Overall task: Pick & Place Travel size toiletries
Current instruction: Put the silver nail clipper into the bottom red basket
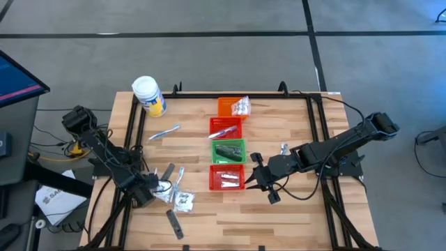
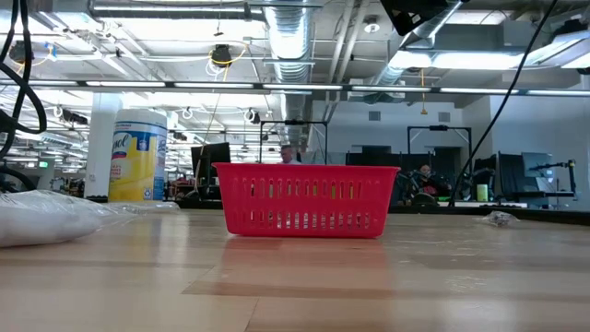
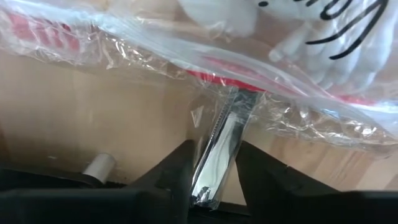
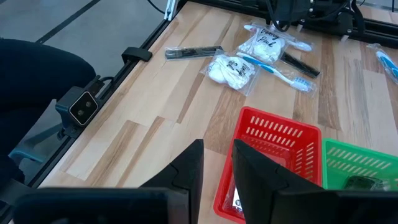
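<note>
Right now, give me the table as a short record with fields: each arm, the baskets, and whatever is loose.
left gripper: down at the table's left front, fingers either side of a clear-wrapped slim item, among the sachets
right gripper: hovering beside the front red basket, nothing seen between its fingers
baskets: a row of four in the middle, orange basket at the back, then a red one, green basket, red in front
loose items: sachets, dark strips, toothbrushes
white jar: back left corner
</note>
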Robot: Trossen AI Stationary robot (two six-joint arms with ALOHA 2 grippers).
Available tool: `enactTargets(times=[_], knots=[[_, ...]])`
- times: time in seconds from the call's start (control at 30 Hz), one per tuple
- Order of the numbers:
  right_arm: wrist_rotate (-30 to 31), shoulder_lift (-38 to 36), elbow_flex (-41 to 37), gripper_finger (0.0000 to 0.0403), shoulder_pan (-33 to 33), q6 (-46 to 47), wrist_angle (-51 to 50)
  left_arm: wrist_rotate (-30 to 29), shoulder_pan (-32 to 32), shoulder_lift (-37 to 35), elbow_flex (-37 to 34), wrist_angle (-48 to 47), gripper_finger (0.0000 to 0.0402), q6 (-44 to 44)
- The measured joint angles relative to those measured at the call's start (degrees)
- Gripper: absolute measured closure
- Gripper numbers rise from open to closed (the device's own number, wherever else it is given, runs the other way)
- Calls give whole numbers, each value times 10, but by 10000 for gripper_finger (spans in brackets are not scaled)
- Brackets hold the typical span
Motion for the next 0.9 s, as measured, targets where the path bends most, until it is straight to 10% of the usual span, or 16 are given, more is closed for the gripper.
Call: enactTargets(times=[0.9], knots=[[0,0,0,326,0,0,0,30,2,4,29,-10,342,-65]])
